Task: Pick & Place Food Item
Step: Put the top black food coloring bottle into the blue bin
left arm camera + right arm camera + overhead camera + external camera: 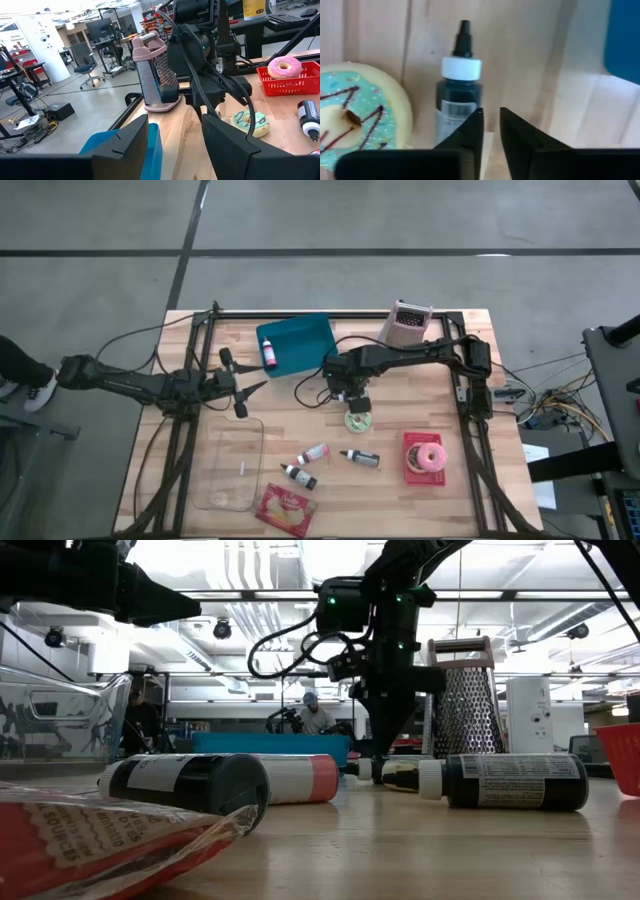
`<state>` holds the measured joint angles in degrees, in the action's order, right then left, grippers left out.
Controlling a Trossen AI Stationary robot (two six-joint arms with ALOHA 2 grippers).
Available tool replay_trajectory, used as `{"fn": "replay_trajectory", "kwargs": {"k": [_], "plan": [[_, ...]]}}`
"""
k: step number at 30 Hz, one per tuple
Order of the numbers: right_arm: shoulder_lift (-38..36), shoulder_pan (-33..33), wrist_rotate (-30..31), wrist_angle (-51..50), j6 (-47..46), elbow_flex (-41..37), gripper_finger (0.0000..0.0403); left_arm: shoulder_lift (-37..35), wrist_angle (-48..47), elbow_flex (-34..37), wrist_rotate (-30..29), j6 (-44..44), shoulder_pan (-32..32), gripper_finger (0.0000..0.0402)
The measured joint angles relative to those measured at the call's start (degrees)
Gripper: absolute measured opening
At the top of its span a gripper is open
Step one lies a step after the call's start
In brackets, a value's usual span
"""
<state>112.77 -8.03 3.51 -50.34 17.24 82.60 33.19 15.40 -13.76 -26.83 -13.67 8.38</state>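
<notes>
R gripper (352,402) | above bottle (458,100) beside donut (355,112), fingers narrowly apart, empty | L gripper (243,390) | parted, empty, near bin (296,345)

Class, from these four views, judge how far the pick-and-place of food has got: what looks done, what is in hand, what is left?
Looks done: one bottle lies in the blue bin. In hand: the right claw hangs beside the mint doughnut, holding nothing; a black bottle lies beside it. Left: the doughnut and other loose bottles are unplaced. The left claw waits open.

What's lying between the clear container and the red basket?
Three small bottles lie scattered on the wood there, seen in the high view.
</notes>
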Motion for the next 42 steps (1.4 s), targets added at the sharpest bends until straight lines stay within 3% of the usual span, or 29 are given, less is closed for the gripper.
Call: {"fn": "replay_trajectory", "kwargs": {"k": [7,13,15,30,42], "plan": [[-0.1,0.3,0.7,-4.1,-2.5,4.6,0.0155,0.0,-0.3,0.0,0.2,0.0,0.0,0.0188],[-0.2,1.6,-7.9,-5.1,-3.8,5.8,0.0209,0.0,-1.7,0.0,0.2,0.0,0.0,0.0188],[-0.2,2.2,-8.1,-4.0,-4.8,5.8,0.0219,0.0,-1.9,0.0,0.2,0.1,0.0,0.0188],[-0.1,2.0,-7.9,1.0,-8.7,4.1,0.0232,0.0,-1.9,0.0,0.2,0.0,0.0,0.0188],[5.9,1.2,-4.9,-0.5,-8.2,4.2,0.0233,0.0,-1.9,0.1,0.2,0.0,0.0,0.0188]]}}
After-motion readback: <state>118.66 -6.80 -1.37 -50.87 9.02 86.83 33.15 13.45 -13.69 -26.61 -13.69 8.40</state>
